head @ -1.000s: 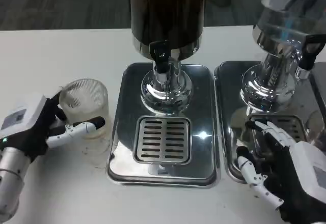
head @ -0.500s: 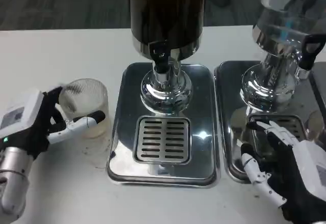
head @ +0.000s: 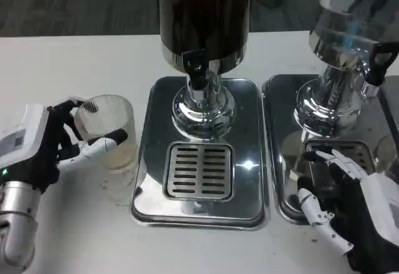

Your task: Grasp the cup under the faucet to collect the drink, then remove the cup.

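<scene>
Right robot hand (head: 349, 215): nearest the camera, at the lower right, fingers spread, nothing held, hovering over the near edge of the right tray (head: 282, 162). Well apart from the cup.

Left robot hand (head: 53, 146): at the left edge, above the worktop (head: 75, 62), wrapped round the cup (head: 106, 131). One finger (head: 100, 146) laid across the near wall of the glass, dark fingers visible behind its far-left rim. Judged as gripping the cup; firmness of contact not determinable.

Cup: ribbed clear glass, upright, long axis vertical, mouth up. Located left of the centre tray (head: 149, 187), just beside its left edge, not on it. Whether lifted or resting on the worktop could not be told. Contents: none visible.

Grille (head: 199, 171): set in the near half of the centre tray, to the right of the cup and slightly nearer.

Faucet (head: 198, 71): black tap on the dark dispenser (head: 206, 18), beyond the grille, to the right of and beyond the cup. Governing relation: fill position lay rightward from the held cup, over the tray lip, below the spout. Left robot hand far nearer than right, and already on the cup. Filling not yet begun.
</scene>
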Available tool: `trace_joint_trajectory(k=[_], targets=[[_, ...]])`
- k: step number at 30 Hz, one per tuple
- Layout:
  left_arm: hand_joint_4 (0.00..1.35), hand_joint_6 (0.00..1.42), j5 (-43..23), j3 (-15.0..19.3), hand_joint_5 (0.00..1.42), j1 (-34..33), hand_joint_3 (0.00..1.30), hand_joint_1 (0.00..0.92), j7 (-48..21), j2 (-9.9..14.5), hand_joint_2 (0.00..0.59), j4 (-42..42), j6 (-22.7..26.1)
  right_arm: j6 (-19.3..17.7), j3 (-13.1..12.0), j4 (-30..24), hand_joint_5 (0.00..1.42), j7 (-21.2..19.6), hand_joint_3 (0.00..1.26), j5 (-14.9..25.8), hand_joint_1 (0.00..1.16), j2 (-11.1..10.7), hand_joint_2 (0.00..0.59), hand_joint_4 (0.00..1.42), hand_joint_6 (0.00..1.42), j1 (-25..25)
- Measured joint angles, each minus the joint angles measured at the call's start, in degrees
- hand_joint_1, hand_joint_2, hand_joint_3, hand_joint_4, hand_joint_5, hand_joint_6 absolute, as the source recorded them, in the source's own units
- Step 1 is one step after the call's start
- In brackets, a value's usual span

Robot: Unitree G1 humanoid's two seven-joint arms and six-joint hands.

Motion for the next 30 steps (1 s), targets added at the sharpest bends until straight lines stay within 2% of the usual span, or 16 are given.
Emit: trace_joint_trajectory(k=[13, 20, 30], targets=[[0.95, 1.38, -0.41, 0.10, 1.06, 0.48, 0.64, 0.182, 0.45, 0.00, 0.085, 0.00, -0.63, 0.00, -0.79, 0.00, 0.13, 0.52, 0.31, 0.86, 0.14, 0.02, 0.445, 0.17, 0.27, 0.01], [0.97, 1.41, -0.50, 0.28, 1.08, 1.23, 0.66, 0.238, 1.74, 0.08, 0.102, -0.01, -0.84, -0.01, -0.85, 0.00, 0.13, 0.57, 0.32, 1.22, 0.14, 0.01, 0.445, 0.18, 0.27, -0.01], [0.98, 1.42, -0.51, 0.62, 1.08, 3.50, 0.67, 0.259, 3.00, 1.40, 0.105, -0.99, -2.50, -0.21, -0.86, 0.09, 0.13, 0.66, 0.32, 1.40, 0.14, 0.02, 0.458, 0.18, 0.27, -0.17]])
